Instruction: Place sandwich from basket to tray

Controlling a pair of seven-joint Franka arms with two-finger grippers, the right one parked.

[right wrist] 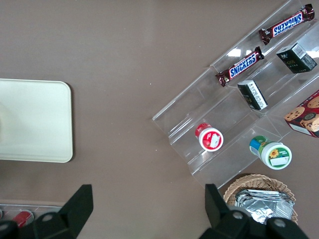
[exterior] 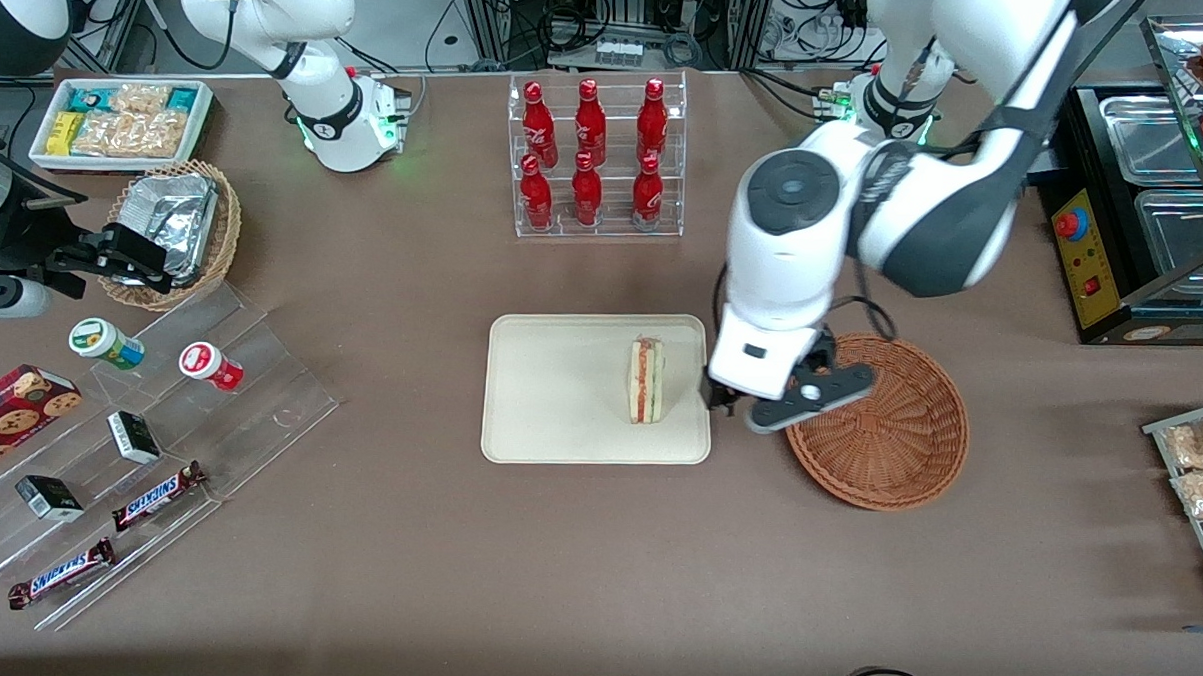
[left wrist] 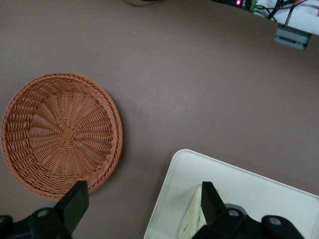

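Note:
The sandwich (exterior: 646, 381) lies on the cream-white tray (exterior: 559, 407), near the tray's edge that faces the basket, striped cut edge up. The reddish-brown wicker basket (exterior: 884, 428) stands beside the tray and has nothing in it. My left gripper (exterior: 724, 400) hangs over the gap between tray and basket, high above the table. In the left wrist view the gripper (left wrist: 142, 204) is open and holds nothing; one finger (left wrist: 209, 199) is over the sandwich (left wrist: 191, 219) on the tray (left wrist: 249, 189), the other next to the basket (left wrist: 60, 134).
A clear rack of red bottles (exterior: 596, 158) stands farther from the front camera than the tray. Toward the parked arm's end are a tan basket with foil (exterior: 175, 228), a white snack bin (exterior: 119, 121) and a stepped acrylic shelf (exterior: 148, 432) with snacks. A black appliance (exterior: 1146, 217) stands toward the working arm's end.

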